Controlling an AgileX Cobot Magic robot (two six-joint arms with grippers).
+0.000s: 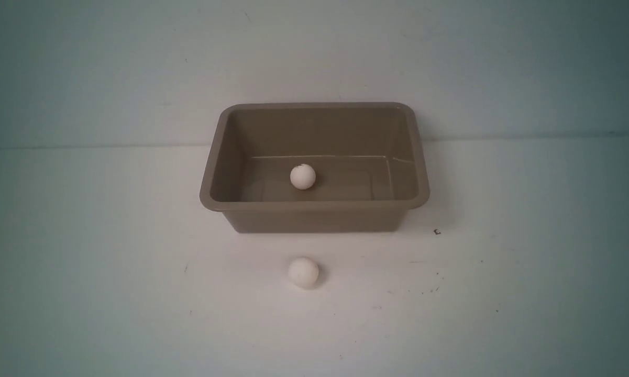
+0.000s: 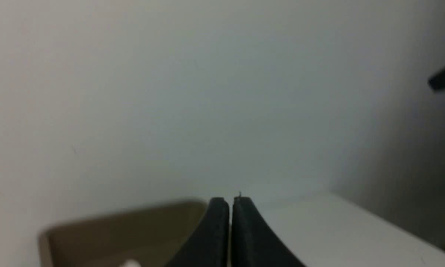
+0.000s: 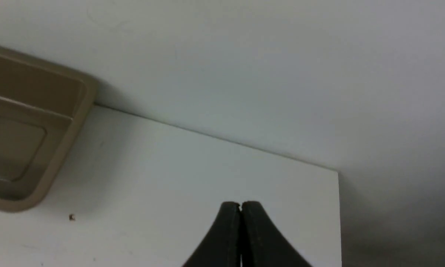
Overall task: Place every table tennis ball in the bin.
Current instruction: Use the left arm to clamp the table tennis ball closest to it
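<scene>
– Tabletop point(image 1: 84, 262), white and faintly marked: what is carried on it?
– A tan-brown bin point(image 1: 314, 217) is set at its middle, open side up, close to the pale wall point(image 1: 314, 47).
– And the grippers?
– Neither is caught in the front view. The left gripper point(image 2: 230, 202) is shown by its own wrist camera pressed fully closed, with nothing held; a blurred corner of the bin is seen beyond it. The right gripper point(image 3: 241, 205) is likewise closed on nothing, with bare tabletop seen beyond it, to the bin's right.
– Where are the table tennis balls found?
– One white ball point(image 1: 302, 176) is lying on the bin's floor, near the middle, a tiny dark mark at its top. The other ball point(image 1: 303, 272) is seen on the tabletop, just in front of the bin's near wall and apart from it.
– Anything smaller?
– A dark speck point(image 1: 437, 231) is noted by the bin's front right corner.
</scene>
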